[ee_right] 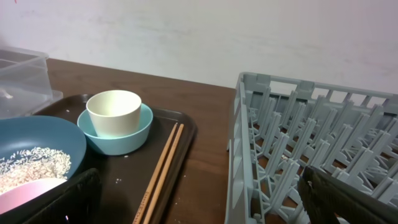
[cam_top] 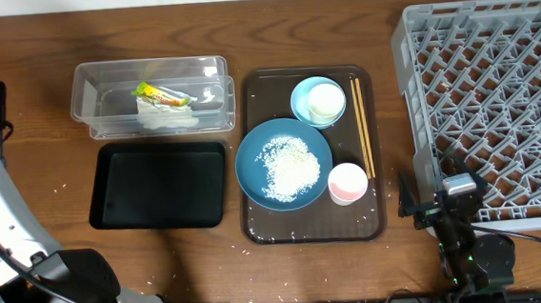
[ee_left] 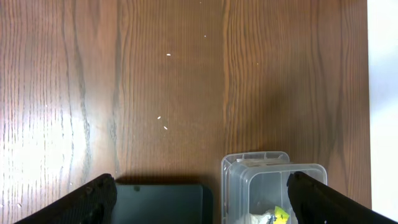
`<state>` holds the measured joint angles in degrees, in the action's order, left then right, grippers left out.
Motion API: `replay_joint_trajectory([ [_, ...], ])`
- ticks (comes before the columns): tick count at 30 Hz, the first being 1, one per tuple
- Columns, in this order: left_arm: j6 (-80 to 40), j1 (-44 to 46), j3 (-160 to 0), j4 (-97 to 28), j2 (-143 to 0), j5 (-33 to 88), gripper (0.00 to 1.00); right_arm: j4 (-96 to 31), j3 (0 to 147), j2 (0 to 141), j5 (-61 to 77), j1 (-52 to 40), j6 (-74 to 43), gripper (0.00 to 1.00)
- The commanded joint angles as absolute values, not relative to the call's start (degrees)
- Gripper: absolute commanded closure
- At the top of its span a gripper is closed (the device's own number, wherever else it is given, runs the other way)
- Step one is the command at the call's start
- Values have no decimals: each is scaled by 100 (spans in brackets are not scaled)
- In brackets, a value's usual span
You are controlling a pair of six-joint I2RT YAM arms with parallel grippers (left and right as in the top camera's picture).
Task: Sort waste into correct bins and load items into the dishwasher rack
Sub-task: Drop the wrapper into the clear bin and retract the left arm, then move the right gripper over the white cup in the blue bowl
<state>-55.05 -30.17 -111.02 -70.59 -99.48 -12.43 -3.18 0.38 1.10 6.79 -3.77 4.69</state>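
Both sets of jaws stand released, with nothing between them.

From overhead, the right gripper (cam_top: 424, 190) sits across the left edge of the dishwasher rack (cam_top: 497, 107), with the brown serving tray off one finger and the rack under the other. On the tray, the chopsticks (cam_top: 362, 126) lie nearest those jaws. Beyond them are the pink cup (cam_top: 348, 182), the white cup (cam_top: 325, 101) nested in the light-blue bowl (cam_top: 297, 100), and the dark-blue dish (cam_top: 253, 167) carrying the rice (cam_top: 289, 165). Well beyond, the clear tub (cam_top: 90, 92) holds the snack wrapper (cam_top: 159, 92) and white paper (cam_top: 168, 117). The black tray (cam_top: 158, 185) lies beside it. The left arm's jaws are not clear from above.

In the left wrist view, the left gripper (ee_left: 202, 186) gapes. One finger is over the black tray, the other over the tub near the wrapper. Bare table (ee_left: 155, 74) lies ahead.

In the right wrist view, the chopsticks run ahead between the spread fingers. The bowl and dish lie toward the tray-side finger, and the rack is at the other.

The rice is probably too loose to pinch, so it seems best to grip the dish by its rim and tip it. The dish looks glazed, likely heavy and slippery. The chopsticks look light and liable to roll, so pinch both across the middle. The cups look light and should take a grip on the wall.
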Motion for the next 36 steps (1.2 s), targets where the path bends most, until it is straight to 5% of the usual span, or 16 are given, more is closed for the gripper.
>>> replay_joint_trajectory([
  [1, -5426, -3030, -11096, -7096, -9992, -1356, 9, -108, 32, 104, 703, -421, 493, 1],
  [7, -5426, -3030, -11096, -7096, -9992, -1356, 9, 1127, 32, 104, 2429, -419, -368, 1],
  [19, -5426, -3030, -11096, -7094, -9992, -1356, 9, 3719, 97, 115, 1708, -419, -1931, 1],
  [27, -5426, -3030, -11096, -7096, -9992, -1356, 9, 2477, 1505, 906, 1957, -419, -1872, 1],
  [36, -5426, -3030, -11096, -7096, -9992, -1356, 9, -104, 4678, 4091, 3632, -421, -637, 1],
])
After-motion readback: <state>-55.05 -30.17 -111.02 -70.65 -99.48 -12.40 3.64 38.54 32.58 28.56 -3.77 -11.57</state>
